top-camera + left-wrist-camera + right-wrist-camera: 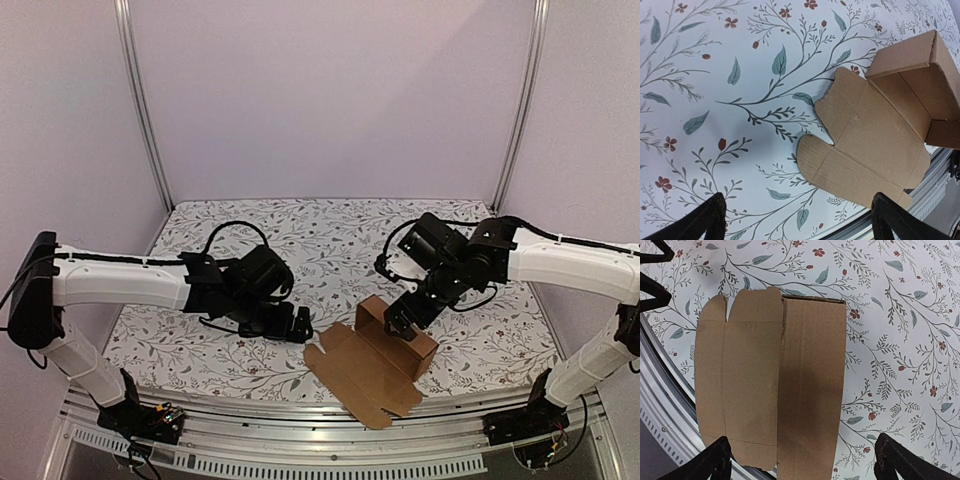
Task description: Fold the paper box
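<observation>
your half-folded brown cardboard paper box (pixel 372 368) lies on the floral desk (pixel 300 240), lid flap flat. your right gripper (pixel 408 322) hangs just above the box, its jaws wide and holding nothing; your left gripper (pixel 303 324), beside the box, is likewise wide and holds nothing.

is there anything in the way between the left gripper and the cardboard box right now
Nothing visible. The left gripper hangs open beside the paper box, with only bare patterned tablecloth between them. The right gripper is above the box's far side, not in that path.
</observation>
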Action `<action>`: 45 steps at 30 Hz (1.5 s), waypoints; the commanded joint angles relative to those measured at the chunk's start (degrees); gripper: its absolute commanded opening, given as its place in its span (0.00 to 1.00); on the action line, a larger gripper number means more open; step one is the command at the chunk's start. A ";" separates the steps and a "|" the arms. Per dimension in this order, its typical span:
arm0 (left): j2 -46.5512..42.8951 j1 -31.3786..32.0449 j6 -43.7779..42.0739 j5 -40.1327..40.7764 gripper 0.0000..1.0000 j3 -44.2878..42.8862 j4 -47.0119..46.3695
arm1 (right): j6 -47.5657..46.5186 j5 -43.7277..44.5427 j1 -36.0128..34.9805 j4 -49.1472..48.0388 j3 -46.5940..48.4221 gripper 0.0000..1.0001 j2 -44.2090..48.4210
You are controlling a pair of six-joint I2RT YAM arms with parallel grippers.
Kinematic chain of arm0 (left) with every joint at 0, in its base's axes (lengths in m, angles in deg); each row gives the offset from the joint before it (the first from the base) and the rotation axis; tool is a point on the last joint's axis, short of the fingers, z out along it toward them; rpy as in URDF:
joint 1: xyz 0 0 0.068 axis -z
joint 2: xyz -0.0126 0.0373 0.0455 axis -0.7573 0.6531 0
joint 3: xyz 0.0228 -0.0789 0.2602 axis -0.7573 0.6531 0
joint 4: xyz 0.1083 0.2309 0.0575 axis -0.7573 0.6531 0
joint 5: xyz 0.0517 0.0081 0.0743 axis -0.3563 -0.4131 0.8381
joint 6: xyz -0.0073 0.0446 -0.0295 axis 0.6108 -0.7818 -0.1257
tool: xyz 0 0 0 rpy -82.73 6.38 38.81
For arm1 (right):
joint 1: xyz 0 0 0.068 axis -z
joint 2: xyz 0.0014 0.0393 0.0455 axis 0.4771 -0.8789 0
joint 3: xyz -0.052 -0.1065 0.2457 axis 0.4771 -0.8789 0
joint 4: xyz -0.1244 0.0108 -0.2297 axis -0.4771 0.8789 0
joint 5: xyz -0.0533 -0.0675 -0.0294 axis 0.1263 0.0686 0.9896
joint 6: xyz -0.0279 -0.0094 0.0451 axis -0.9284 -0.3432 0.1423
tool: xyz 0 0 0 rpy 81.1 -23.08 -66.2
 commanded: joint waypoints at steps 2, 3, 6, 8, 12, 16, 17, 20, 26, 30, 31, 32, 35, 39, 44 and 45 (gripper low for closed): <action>-2.30 -1.11 0.84 0.72 1.00 1.01 1.80 | 0.05 -0.26 -0.58 2.78 2.23 0.99 -3.94; -2.35 -1.20 0.96 0.76 1.00 1.03 1.80 | 0.11 -0.20 -0.57 3.10 2.48 0.99 -4.77; -2.48 -1.20 1.32 0.77 0.99 1.23 1.76 | 0.63 0.15 -0.60 3.29 2.78 0.99 -6.60; -2.60 -1.20 1.60 0.84 1.00 1.54 1.64 | 0.87 0.10 -0.60 3.68 3.50 0.99 -7.59; -2.71 -1.29 1.77 0.86 1.00 1.37 1.54 | 1.49 0.95 -0.59 5.04 4.76 0.99 -9.79; -2.85 -1.61 1.79 0.81 1.00 0.66 1.97 | 2.00 1.41 -0.57 5.68 5.00 0.95 -11.17; -2.99 -1.70 1.68 0.86 1.00 0.56 2.11 | 2.12 1.33 -0.60 5.66 4.97 0.94 -11.55; -3.41 -2.00 1.67 1.27 1.00 0.69 2.56 | 2.73 1.13 -0.45 5.57 4.83 0.89 -12.47; -4.22 -2.49 1.89 1.56 0.99 1.55 2.77 | 4.10 -0.27 0.57 4.52 4.83 0.77 -13.06; -4.82 -2.68 1.94 1.73 0.99 2.07 2.90 | 4.73 -1.81 2.00 3.71 4.55 0.70 -12.81; -5.05 -2.81 1.93 1.80 1.00 2.12 3.03 | 4.92 -1.91 2.35 3.51 4.36 0.68 -12.66; -5.29 -2.91 1.89 1.85 1.00 2.20 3.18 | 5.15 -1.85 2.73 3.15 4.26 0.67 -12.46; -6.50 -3.68 1.91 1.80 1.00 2.59 3.53 | 5.70 -4.68 4.00 2.41 4.28 0.64 -12.12; -8.71 -5.43 2.17 1.12 1.00 3.44 3.63 | 6.63 -6.97 5.52 1.01 3.91 0.60 -11.88; -12.03 -7.77 2.65 -0.50 0.99 4.98 3.65 | 8.09 -10.05 7.21 -1.05 3.39 0.55 -12.01; -12.61 -8.17 2.82 -0.99 1.00 5.34 3.59 | 8.46 -10.81 7.52 -1.54 3.29 0.54 -12.01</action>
